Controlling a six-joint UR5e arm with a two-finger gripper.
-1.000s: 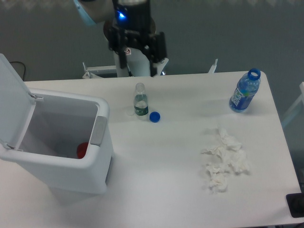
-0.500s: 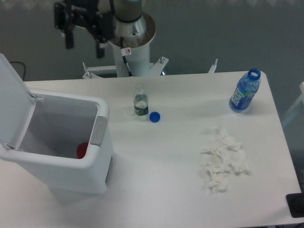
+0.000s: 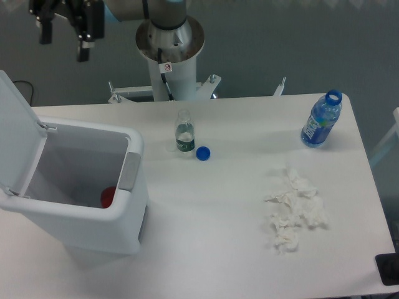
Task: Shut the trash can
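Up at the top left, well above the tabletop [image 3: 206, 218], your gripper [image 3: 64, 48] hangs in the air with its 2 dark fingers [image 3: 83, 47] pointing down and spread apart, nothing between them. Look below it and you have the trash can [image 3: 93, 215] sitting on the left side of the tabletop, its white lid [image 3: 15, 134] swung up and standing open on the far left edge, so the bin is wide open. You can see something red [image 3: 108, 197] lying at the bottom inside, and the grey latch strip [image 3: 129, 171] on the rim facing the middle of the tabletop. Your gripper is well apart from the lid, touching nothing. Over to the right of the bin, 1 small clear bottle [image 3: 184, 132] stands upright with a blue cap [image 3: 202, 152] lying just beside it. Far right, near the back edge, 1 blue-tinted water bottle [image 3: 322, 122] stands capped. Closer to the front right, a clump of crumpled white tissues [image 3: 293, 210] lies on the tabletop. Behind it all rises the arm's white base column [image 3: 169, 47].
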